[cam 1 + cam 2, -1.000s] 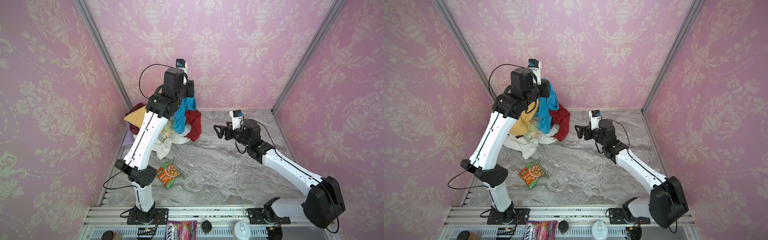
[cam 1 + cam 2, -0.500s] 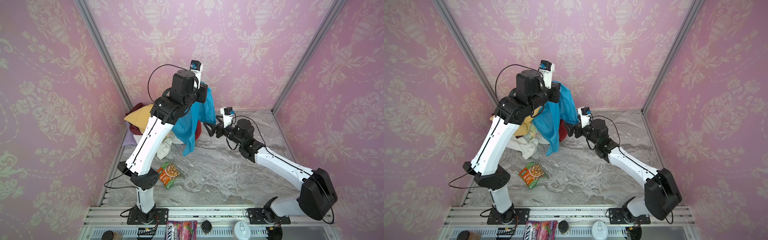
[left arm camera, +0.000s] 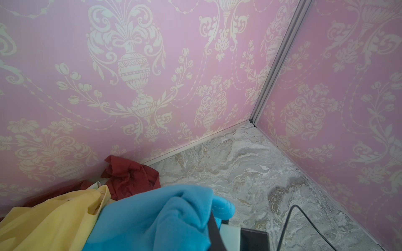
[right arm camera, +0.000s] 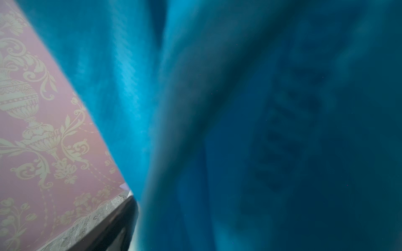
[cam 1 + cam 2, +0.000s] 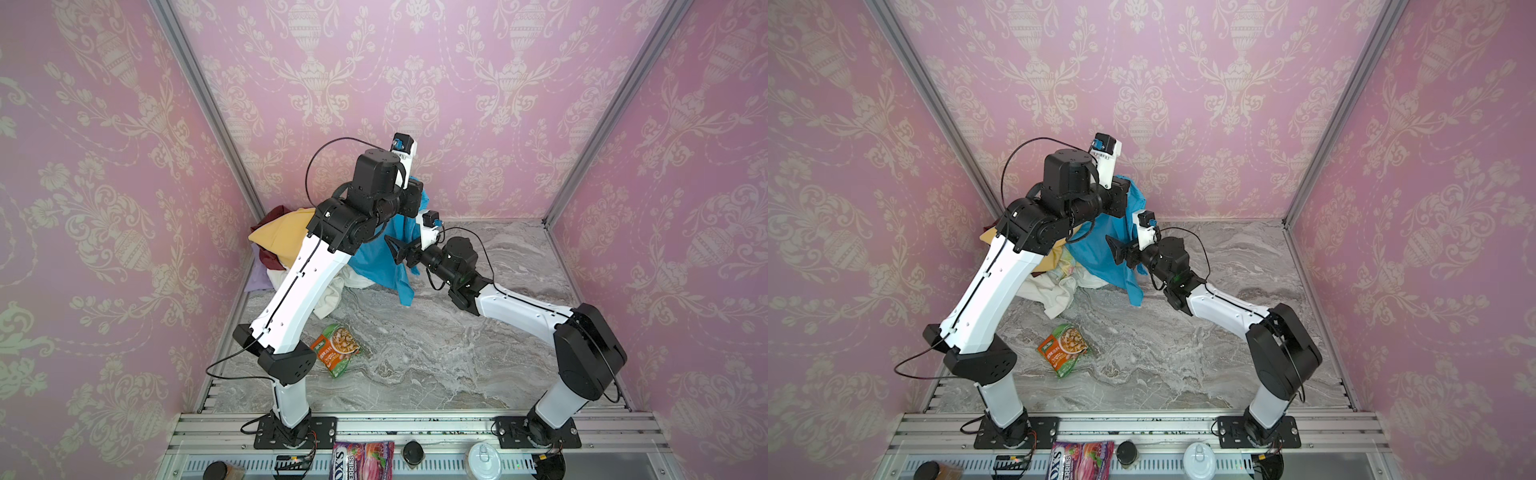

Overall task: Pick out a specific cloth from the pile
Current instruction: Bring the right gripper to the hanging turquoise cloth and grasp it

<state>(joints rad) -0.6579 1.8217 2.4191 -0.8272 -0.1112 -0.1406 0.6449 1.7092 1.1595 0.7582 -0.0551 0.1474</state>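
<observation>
Near the bench's [image 5: 478,365] far left corner, cloth [image 5: 378,270] hangs beside pile [image 5: 282,237].
Left gripper [image 5: 417,197] is clamped on its top; right gripper [image 5: 397,249], jaws open, touches the hanging part. Packet [image 5: 336,349] lies apart, nearer the front.

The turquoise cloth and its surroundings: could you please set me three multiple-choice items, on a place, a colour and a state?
1. Where does the snack packet lie?
A. on the table, in front of the pile
B. on top of the pile
C. in a pincer

2. What colour is the cloth hanging from the left pincer?
A. dark red
B. mustard-yellow
C. turquoise-blue

3. How does the left pincer stand?
A. open over the table
B. shut on the cloth
C. shut on nothing

1 A: it lies flat on bare marble.
2 C: blue fabric drapes down in both top views.
3 B: the cloth hangs from it.
</observation>
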